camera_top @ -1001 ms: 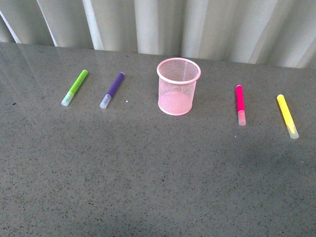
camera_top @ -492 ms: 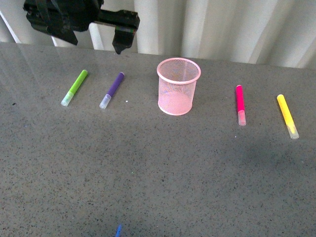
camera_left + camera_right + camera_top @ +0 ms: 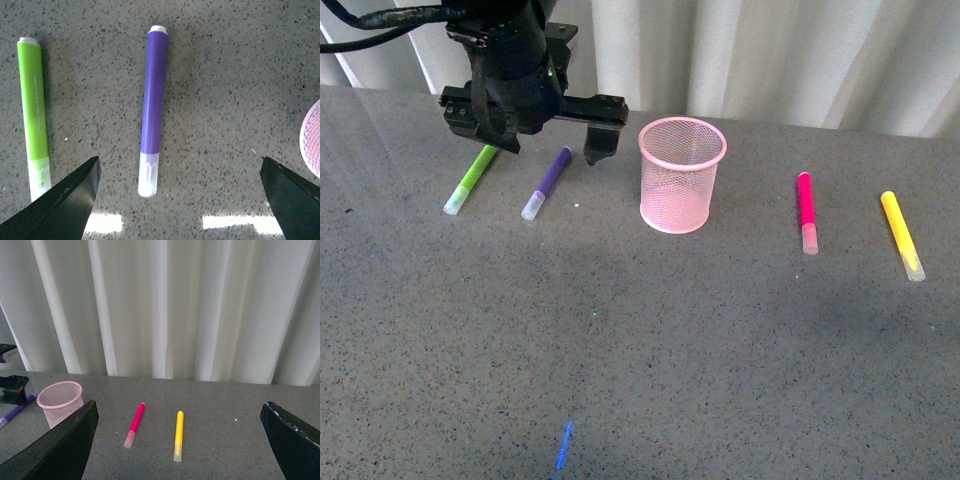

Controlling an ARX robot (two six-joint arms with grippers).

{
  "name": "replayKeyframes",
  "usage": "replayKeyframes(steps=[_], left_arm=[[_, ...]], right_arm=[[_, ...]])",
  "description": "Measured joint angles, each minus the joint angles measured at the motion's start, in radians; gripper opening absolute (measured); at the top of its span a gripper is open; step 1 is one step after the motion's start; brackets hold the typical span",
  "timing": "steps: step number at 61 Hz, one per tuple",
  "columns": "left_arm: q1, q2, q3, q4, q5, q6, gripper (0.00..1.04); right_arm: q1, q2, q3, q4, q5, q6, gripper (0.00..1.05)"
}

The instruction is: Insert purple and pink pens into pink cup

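Grey speckled stone surface (image 3: 720,350), pale pleated curtain (image 3: 770,60) behind it.

Pink cup (image 3: 680,185): wire mesh with a solid rim, standing upright near the middle of the far part of the surface. It is also seen in the right wrist view (image 3: 60,402), and its edge in the left wrist view (image 3: 312,137).

Purple pen (image 3: 547,183): lying flat on the surface to the left of the cup, apart from it. The translucent cap is pointed toward the robot and the dark end is angled away and slightly toward the cup. The whole pen is seen in the left wrist view (image 3: 152,105).

Pink pen (image 3: 807,210): lying flat to the right of the cup, well apart from it, cap toward the robot. It is confirmed in the right wrist view (image 3: 135,424).

Both pens are recorded as outside the cup.

Green marker (image 3: 470,180) is noted just left of the purple pen, roughly parallel and not touching it (image 3: 35,105). Yellow marker (image 3: 902,235) is noted right of the pink pen, apart from it (image 3: 178,435). A short blue streak (image 3: 564,445) is seen near the front edge.

Left gripper (image 3: 550,140): held above the far end of the purple pen. The jaws are spread wide and nothing is grasped; the pen is framed between them in the wrist view (image 3: 178,165) without contact.

Right gripper (image 3: 179,405): raised, facing the curtain, jaws released and wide apart, holding nothing.
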Motion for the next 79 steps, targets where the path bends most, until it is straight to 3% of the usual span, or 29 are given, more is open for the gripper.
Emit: replayKeyframes(steps=[22, 74, 79], left_arm=[[0.000, 0.141, 0.205, -0.038, 0.000, 0.041, 0.98], [0.012, 0.314, 0.375, -0.056, 0.004, 0.070, 0.98], [0.012, 0.319, 0.382, -0.061, 0.011, 0.071, 0.87]], right_arm=[[0.000, 0.000, 0.000, 0.000, 0.000, 0.000, 0.98], [0.000, 0.000, 0.000, 0.000, 0.000, 0.000, 0.98], [0.000, 0.000, 0.000, 0.000, 0.000, 0.000, 0.98]])
